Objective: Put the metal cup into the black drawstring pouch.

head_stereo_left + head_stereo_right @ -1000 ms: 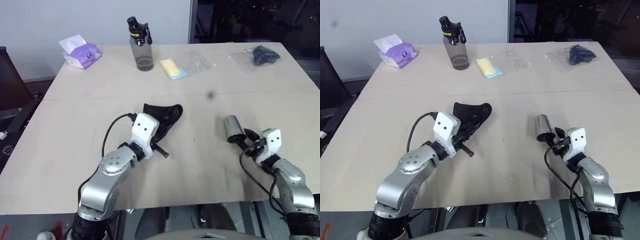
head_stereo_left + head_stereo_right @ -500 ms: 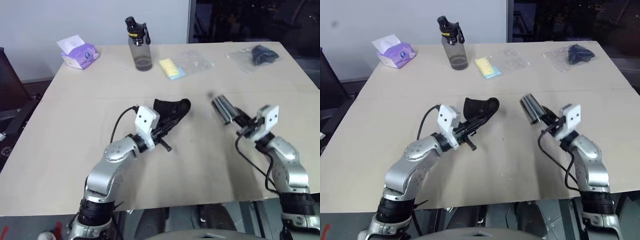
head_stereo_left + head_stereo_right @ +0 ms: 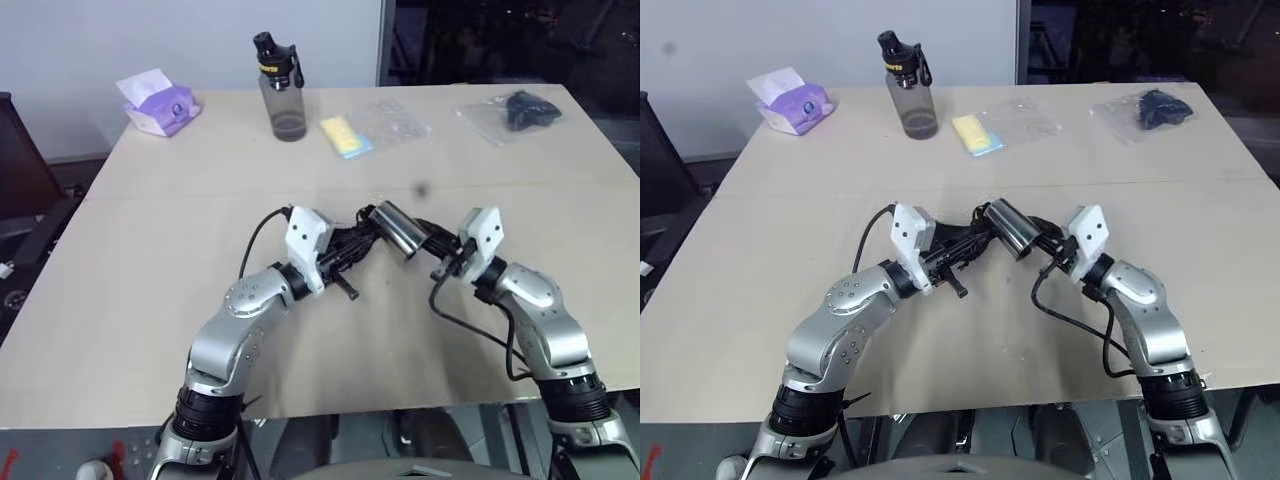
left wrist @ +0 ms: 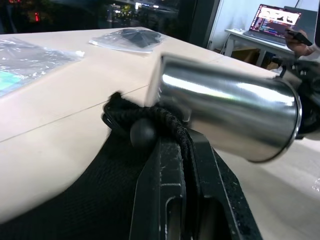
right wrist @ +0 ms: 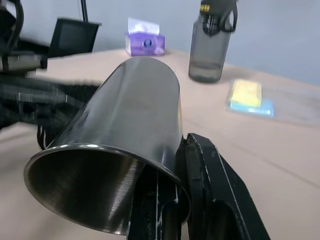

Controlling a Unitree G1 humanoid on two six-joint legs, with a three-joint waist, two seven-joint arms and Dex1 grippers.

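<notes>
Above the tabletop (image 3: 150,250), head views show your right fingers (image 3: 428,243) clamping the metal cup (image 3: 397,229) beside the black drawstring pouch (image 3: 352,243); left wrist view: left fingers (image 4: 172,165) pinch the pouch's cord; insertion remains.

Bare table (image 3: 150,260) flanks both arms; bottle (image 3: 283,90) stands far back
</notes>
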